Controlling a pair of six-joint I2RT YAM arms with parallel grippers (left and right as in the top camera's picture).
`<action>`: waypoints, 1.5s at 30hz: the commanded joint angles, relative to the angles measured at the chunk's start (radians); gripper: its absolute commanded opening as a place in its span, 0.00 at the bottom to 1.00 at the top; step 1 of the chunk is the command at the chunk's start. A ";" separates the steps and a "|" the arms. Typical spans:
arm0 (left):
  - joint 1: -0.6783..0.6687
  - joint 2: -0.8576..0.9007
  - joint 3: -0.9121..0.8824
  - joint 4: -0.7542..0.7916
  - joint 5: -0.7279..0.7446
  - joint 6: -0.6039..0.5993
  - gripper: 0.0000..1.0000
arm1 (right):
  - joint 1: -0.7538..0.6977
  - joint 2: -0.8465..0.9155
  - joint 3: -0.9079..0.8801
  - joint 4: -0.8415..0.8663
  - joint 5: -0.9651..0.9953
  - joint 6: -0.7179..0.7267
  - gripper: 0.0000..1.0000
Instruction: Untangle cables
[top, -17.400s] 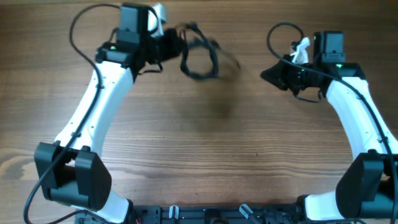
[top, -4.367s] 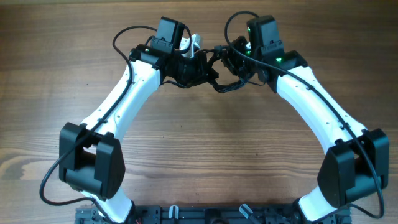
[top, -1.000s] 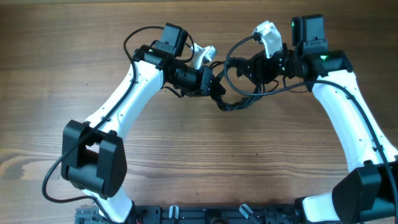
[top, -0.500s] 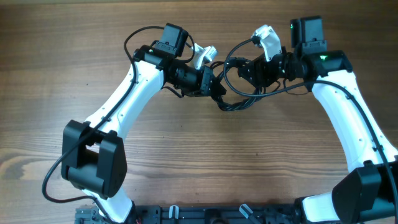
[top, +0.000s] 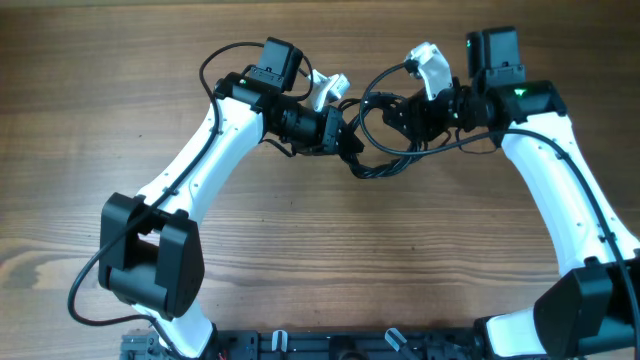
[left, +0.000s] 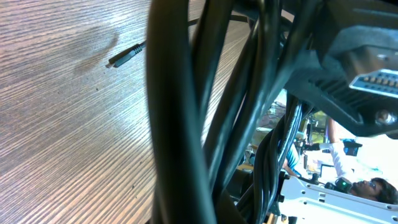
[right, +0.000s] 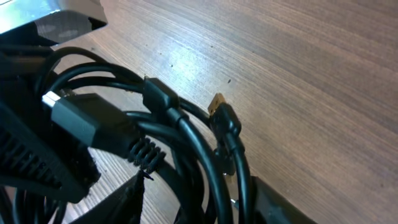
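My left jaws (top: 343, 138) are clamped right down on the cables (top: 380, 160), pinching one side of the knot. My guess is that's the anchor side, holding the mess steady so the other arm has something to pull against. From my left wrist all I get is fat black cords filling the view, plus one loose plug end (left: 127, 56) hanging in the air above the desk (top: 300, 250). My right jaws (top: 397, 113) sit about half wide with several strands running through the gap, and honestly I can't tell if they're biting on anything or just straddling it. A gold-tipped plug (right: 216, 101) pokes out right by them and a chunkier connector (right: 74, 115) lies across the loops. Both sets of jaws are close together, with the bundle sagging between them, mostly lifted I think. Room-wise there's lots of bare wood toward me between my arms and out to both sides, so pulling apart sideways looks free. Only the near edge by my bases is in view, and my own arm wires loop close to the knot, which is the snag risk
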 joint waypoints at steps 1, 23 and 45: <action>0.000 -0.016 0.005 0.003 0.046 0.023 0.04 | 0.004 0.069 0.014 0.015 -0.024 -0.015 0.44; 0.000 -0.016 0.005 0.014 0.004 0.031 0.04 | -0.168 0.074 0.039 0.211 -0.091 0.629 0.04; 0.007 -0.017 0.005 0.251 0.039 0.029 0.04 | -0.238 0.074 0.029 -0.119 0.216 0.633 0.04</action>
